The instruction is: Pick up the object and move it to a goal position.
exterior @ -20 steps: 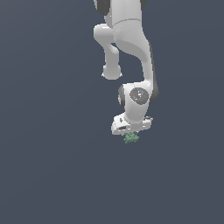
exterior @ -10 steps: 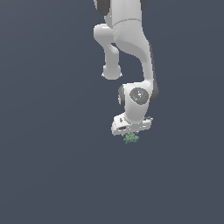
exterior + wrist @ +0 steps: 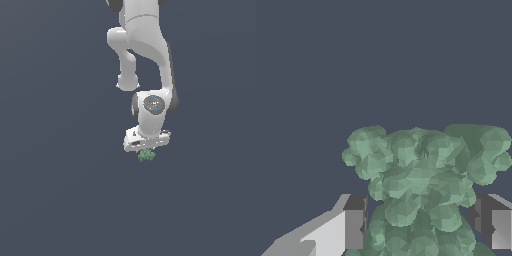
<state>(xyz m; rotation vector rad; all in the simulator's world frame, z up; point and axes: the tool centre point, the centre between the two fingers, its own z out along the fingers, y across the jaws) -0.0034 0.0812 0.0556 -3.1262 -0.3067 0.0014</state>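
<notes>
The object is a small dull-green bumpy clump directly beneath the white hand of the arm, in the middle of the exterior view. In the wrist view the object fills the gap between the two grey finger pads, one pad on each side of its narrower part. My gripper is shut on it, and both pads look in contact with the clump. In the exterior view my gripper has its fingers hidden behind the hand and the clump.
A plain dark grey-blue background surrounds the arm in both views. No other objects, edges or markers show.
</notes>
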